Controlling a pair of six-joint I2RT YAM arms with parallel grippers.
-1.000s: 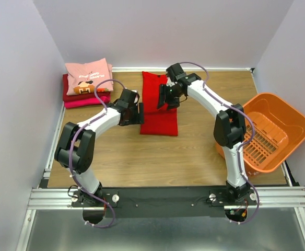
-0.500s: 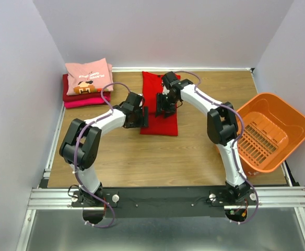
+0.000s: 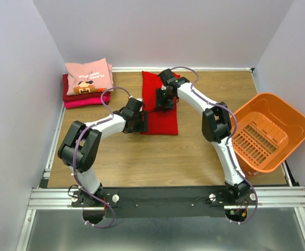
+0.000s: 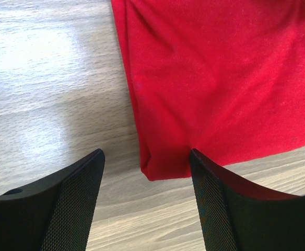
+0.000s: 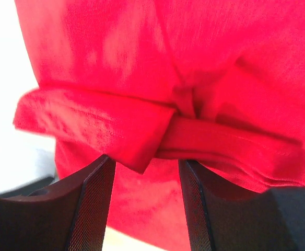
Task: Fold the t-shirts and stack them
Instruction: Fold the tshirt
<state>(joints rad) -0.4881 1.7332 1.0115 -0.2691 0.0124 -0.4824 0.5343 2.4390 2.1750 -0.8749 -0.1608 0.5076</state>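
Observation:
A bright red t-shirt (image 3: 162, 119) lies folded in a long strip on the table's middle. My left gripper (image 3: 143, 121) is low at its near left corner, open. In the left wrist view that corner of the red t-shirt (image 4: 220, 78) sits between my left gripper's (image 4: 146, 157) fingertips. My right gripper (image 3: 164, 102) hovers over the strip's far half, open. In the right wrist view a raised fold of the red t-shirt (image 5: 116, 52) crosses just ahead of my right gripper (image 5: 144, 164). A folded pink printed t-shirt (image 3: 89, 76) tops a stack of dark red and magenta tees (image 3: 87, 101) at far left.
An orange plastic basket (image 3: 270, 130) stands tilted at the table's right edge, beside the right arm's elbow. The stack sits against the left wall. Bare wooden tabletop (image 3: 142, 157) lies between the red shirt and the arm bases.
Left gripper slid right and nearer, up to the shirt's near left corner. The right gripper came down lower over the shirt's far half, jaws slightly narrower.

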